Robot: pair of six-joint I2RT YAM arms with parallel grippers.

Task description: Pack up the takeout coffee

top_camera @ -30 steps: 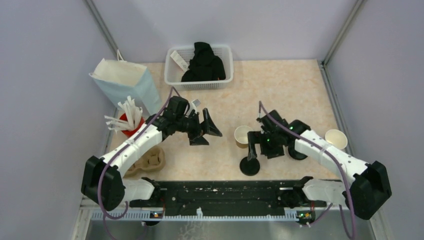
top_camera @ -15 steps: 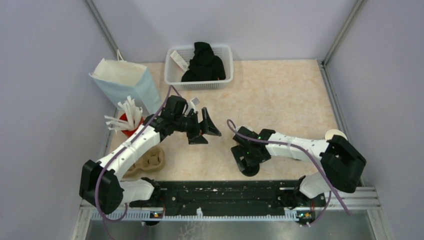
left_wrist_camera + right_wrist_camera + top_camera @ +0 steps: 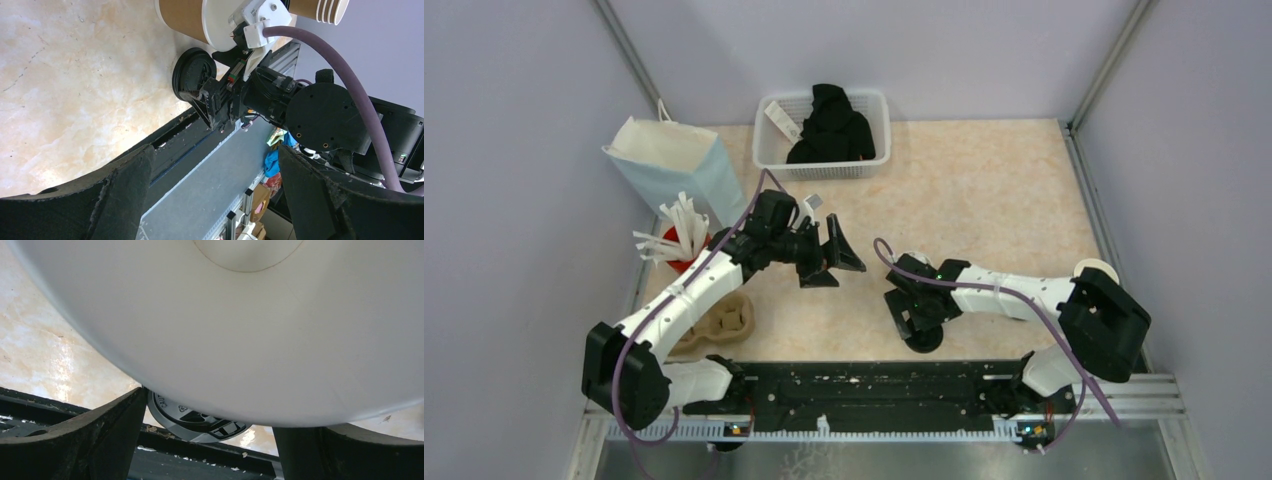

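The takeout coffee cup point(image 3: 192, 20), brown kraft with a white inside, stands open on the table. In the top view it is hidden under my right arm. Its white inside point(image 3: 240, 325) fills the right wrist view. The round black lid point(image 3: 924, 339) lies flat near the front rail, apart from the cup; it also shows in the left wrist view point(image 3: 191, 75) and the right wrist view point(image 3: 200, 417). My right gripper point(image 3: 918, 322) is open, its jaws spread wide on either side of the lid point(image 3: 209, 455). My left gripper point(image 3: 832, 262) is open and empty point(image 3: 215, 200), held above the table.
A white and blue paper bag point(image 3: 669, 165) stands at the back left, with a red cup of white straws point(image 3: 682, 240) before it. A brown cardboard carrier point(image 3: 724, 322) lies front left. A white basket point(image 3: 769, 150) holds black cloth. Spare cups point(image 3: 1096, 268) stand at right. A black rail point(image 3: 874, 385) runs along the front.
My right arm has swung left and down over the cup, covering it, and its gripper now sits at the black lid. My left arm has barely moved.
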